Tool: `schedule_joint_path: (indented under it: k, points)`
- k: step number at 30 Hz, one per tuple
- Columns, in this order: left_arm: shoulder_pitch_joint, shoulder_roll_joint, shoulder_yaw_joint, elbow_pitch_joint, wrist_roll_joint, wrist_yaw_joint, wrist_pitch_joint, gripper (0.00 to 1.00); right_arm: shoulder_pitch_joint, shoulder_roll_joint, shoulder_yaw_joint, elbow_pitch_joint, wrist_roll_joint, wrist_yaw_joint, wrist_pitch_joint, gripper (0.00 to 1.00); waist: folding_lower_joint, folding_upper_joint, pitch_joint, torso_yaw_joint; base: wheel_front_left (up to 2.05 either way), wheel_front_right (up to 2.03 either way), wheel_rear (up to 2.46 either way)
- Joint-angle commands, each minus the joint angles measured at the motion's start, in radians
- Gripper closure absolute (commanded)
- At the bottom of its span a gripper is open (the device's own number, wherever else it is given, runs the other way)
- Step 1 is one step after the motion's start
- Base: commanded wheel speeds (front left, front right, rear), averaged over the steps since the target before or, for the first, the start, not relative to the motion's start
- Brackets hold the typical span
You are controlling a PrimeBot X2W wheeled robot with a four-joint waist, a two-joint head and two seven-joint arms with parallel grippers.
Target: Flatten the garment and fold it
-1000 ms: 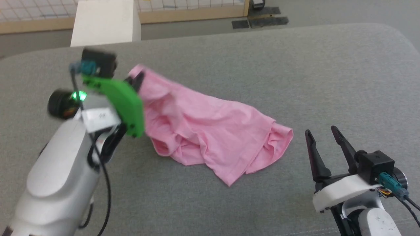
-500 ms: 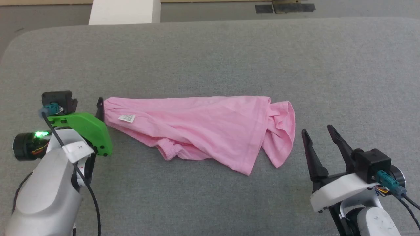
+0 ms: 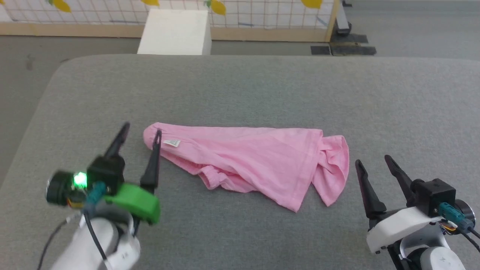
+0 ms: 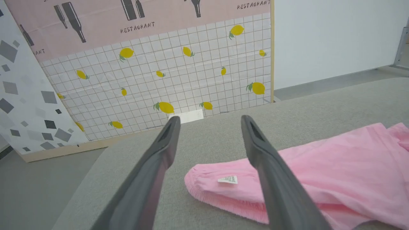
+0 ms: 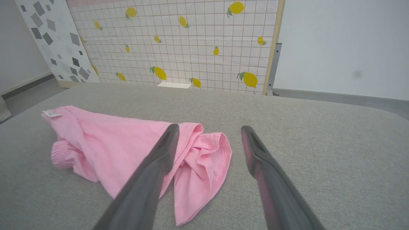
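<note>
Garment [image 3: 247, 161] lies mid grey padded tabletop [image 3: 262, 86], stretched left to right. Gathered waistband end at left with white tag [image 3: 172, 143] facing up. Right end bunched in folds, near edge wrinkled, not flat.

Left tool [image 3: 143, 129] wide open, holding nothing. It sits at the garment's left end, one finger crossing the waistband tip in the head view; contact unclear.

Right tool [image 3: 372, 159] wide open, empty, just right of the bunched end, not touching.

Far side: white box [image 3: 174, 32] and lemon-print grid panel [image 3: 262, 11].
</note>
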Motion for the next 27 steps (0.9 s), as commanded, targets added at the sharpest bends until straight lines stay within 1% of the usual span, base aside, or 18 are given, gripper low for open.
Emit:
schedule_joint_path:
  k: [1, 3, 7, 10, 13, 19, 23, 27]
  points:
    - [0.049, 0.006, -0.003, -0.012, 0.007, 0.022, -0.005, 0.00, 0.014, -0.006, 0.003, -0.008, 0.008, -0.002, 0.006, 0.00, 0.0000, 0.0000, -0.023, 0.026, 0.00, 0.00, 0.00]
    - [0.103, 0.007, -0.015, -0.029, 0.021, 0.048, -0.011, 0.00, 0.023, -0.012, 0.005, -0.013, 0.012, -0.002, 0.012, 0.00, 0.0000, 0.0000, -0.027, 0.035, 0.00, 0.00, 0.00]
    - [0.182, -0.001, -0.031, -0.047, 0.032, 0.086, -0.022, 0.00, 0.040, -0.029, 0.020, -0.026, 0.022, -0.002, 0.030, 0.00, 0.0000, 0.0000, -0.026, 0.054, 0.00, 0.00, 0.00]
    - [0.204, -0.013, -0.034, -0.066, 0.031, 0.107, -0.024, 0.00, 0.042, -0.066, 0.065, -0.042, 0.041, -0.002, 0.066, 0.00, 0.0000, 0.0000, -0.016, 0.076, 0.00, 0.00, 0.00]
    - [0.201, -0.017, -0.043, -0.076, 0.036, 0.109, -0.021, 0.00, 0.029, -0.122, 0.142, -0.055, 0.080, -0.002, 0.141, 0.00, 0.0000, 0.0000, 0.000, 0.098, 0.00, 0.00, 0.00]
    - [0.167, -0.032, -0.054, -0.065, 0.038, 0.100, -0.023, 0.00, -0.055, -0.267, 0.316, -0.043, 0.175, -0.002, 0.355, 0.00, 0.0000, 0.0000, 0.048, 0.146, 0.00, 0.00, 0.00]
    - [0.149, -0.047, -0.062, -0.054, 0.038, 0.099, -0.026, 0.00, -0.129, -0.322, 0.400, -0.012, 0.224, -0.002, 0.467, 0.00, 0.0000, 0.0000, 0.077, 0.179, 0.00, 0.00, 0.00]
    - [0.136, -0.062, -0.071, -0.041, 0.041, 0.097, -0.034, 0.00, -0.196, -0.356, 0.473, 0.032, 0.271, -0.002, 0.567, 0.00, 0.0000, 0.0000, 0.103, 0.216, 0.00, 0.00, 0.00]
